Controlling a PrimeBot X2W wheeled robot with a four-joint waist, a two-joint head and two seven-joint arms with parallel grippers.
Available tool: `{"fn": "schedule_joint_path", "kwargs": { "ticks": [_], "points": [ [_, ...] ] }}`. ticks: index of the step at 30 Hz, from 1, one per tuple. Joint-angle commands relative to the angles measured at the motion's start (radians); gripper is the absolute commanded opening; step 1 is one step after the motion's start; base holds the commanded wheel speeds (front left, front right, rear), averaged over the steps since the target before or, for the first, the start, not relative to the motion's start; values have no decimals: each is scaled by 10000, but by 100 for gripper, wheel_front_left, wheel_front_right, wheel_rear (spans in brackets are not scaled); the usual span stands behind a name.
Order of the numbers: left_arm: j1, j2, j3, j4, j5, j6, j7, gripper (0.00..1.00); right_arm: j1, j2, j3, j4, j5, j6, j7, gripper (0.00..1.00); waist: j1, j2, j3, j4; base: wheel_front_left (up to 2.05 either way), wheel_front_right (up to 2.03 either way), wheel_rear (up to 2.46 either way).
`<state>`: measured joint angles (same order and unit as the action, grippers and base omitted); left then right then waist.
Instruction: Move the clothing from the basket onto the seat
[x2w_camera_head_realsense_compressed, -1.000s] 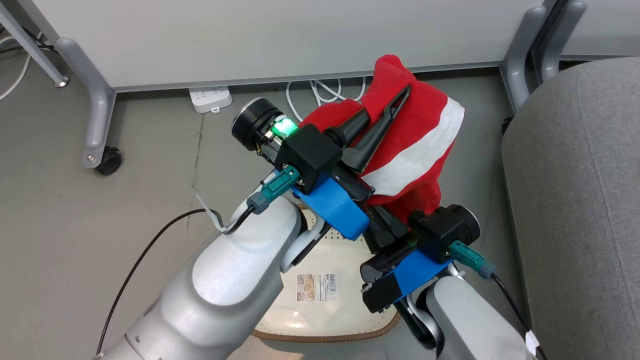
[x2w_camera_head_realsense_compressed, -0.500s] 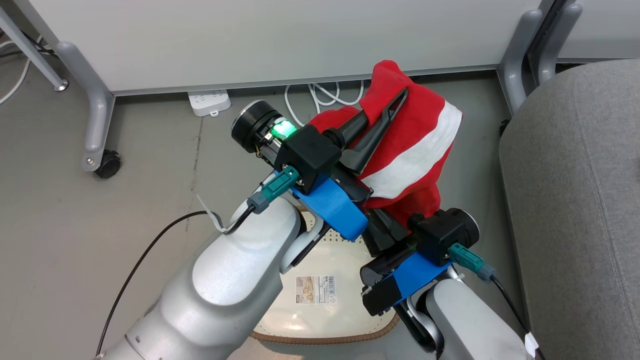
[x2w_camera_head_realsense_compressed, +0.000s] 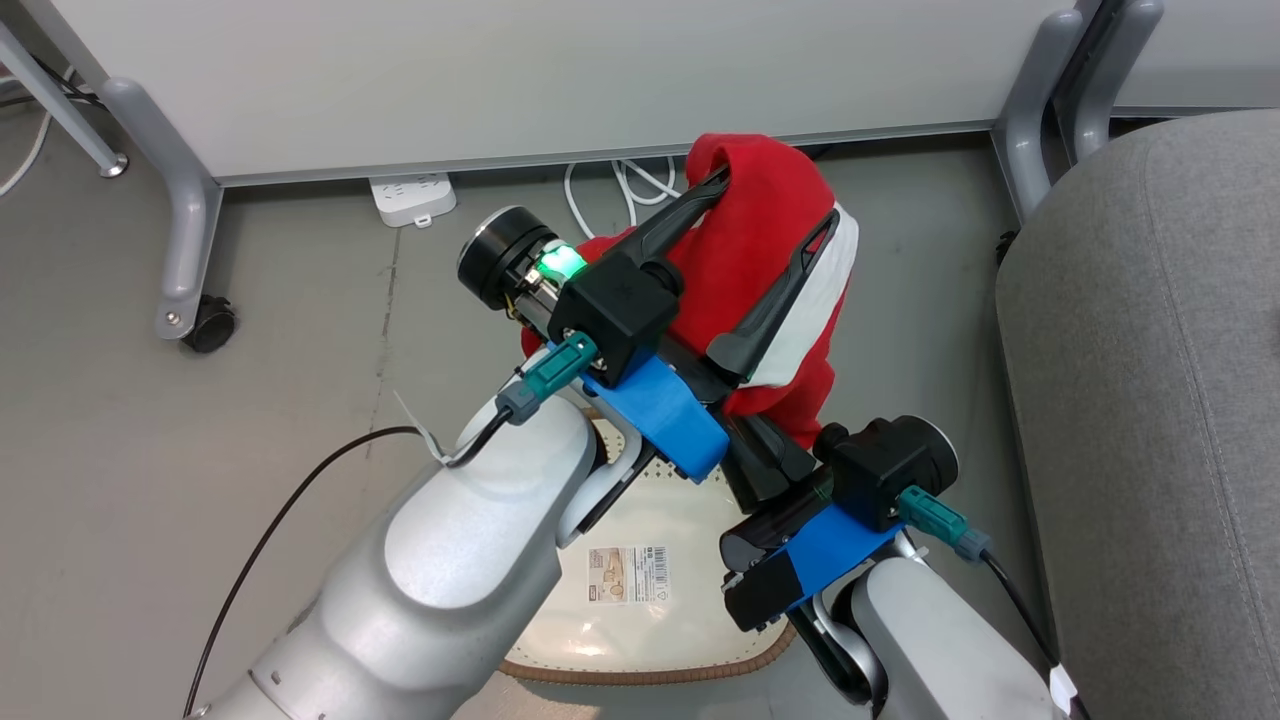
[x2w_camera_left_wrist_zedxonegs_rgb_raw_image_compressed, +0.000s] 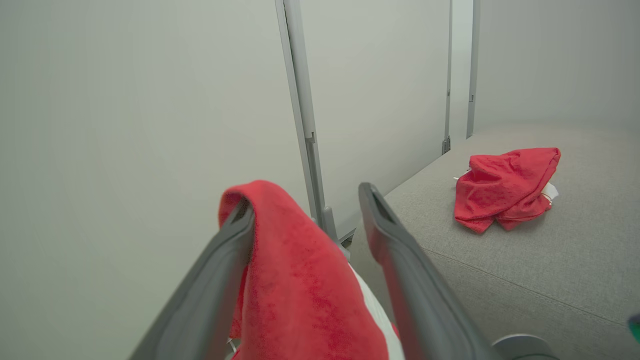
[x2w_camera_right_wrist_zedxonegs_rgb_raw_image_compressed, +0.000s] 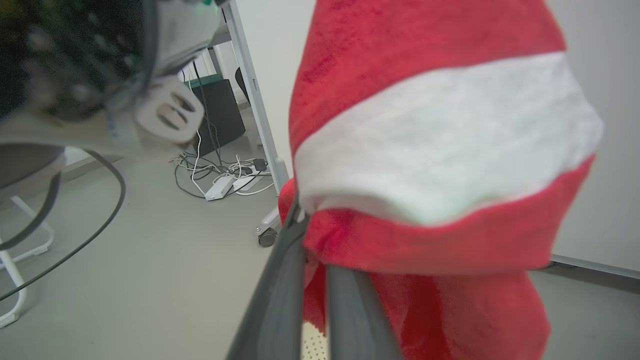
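Note:
A red garment with a white stripe hangs in the air above the basket, left of the grey seat. My left gripper is open, and the fabric is draped over its left finger, with the other finger standing free. Lower down, my right gripper is shut on the bottom part of the same garment, and its tips are buried in the cloth. A second crumpled red garment lies on the seat. The basket's cream floor shows a paper label.
A white partition wall runs along the back on grey legs, one with a caster and another close to the seat's corner. A power strip and white cables lie on the grey floor below the wall.
My left gripper has gone from shut on the garment to open. The cloth has slumped and now hangs over one finger. The right gripper has kept its hold.

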<state>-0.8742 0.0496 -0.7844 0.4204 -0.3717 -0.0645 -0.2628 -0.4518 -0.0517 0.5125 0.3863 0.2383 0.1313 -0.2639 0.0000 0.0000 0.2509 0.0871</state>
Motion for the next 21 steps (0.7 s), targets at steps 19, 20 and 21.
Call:
{"fn": "schedule_joint_path", "kwargs": {
  "ticks": [19,20,21],
  "points": [
    [-86,19,147,300,152,-54,-29,100,-147,19,-372,-147,-55,-11,-9,0,0,0,198,-730,0,0,0],
    [-89,18,154,300,175,-54,-29,100,-150,19,-440,-154,-85,-11,-9,0,0,0,220,-815,0,0,0],
    [-95,18,161,314,199,-65,-29,100,-164,18,-520,-169,-102,-11,-9,0,0,0,248,-910,0,0,0]
  ]
}}
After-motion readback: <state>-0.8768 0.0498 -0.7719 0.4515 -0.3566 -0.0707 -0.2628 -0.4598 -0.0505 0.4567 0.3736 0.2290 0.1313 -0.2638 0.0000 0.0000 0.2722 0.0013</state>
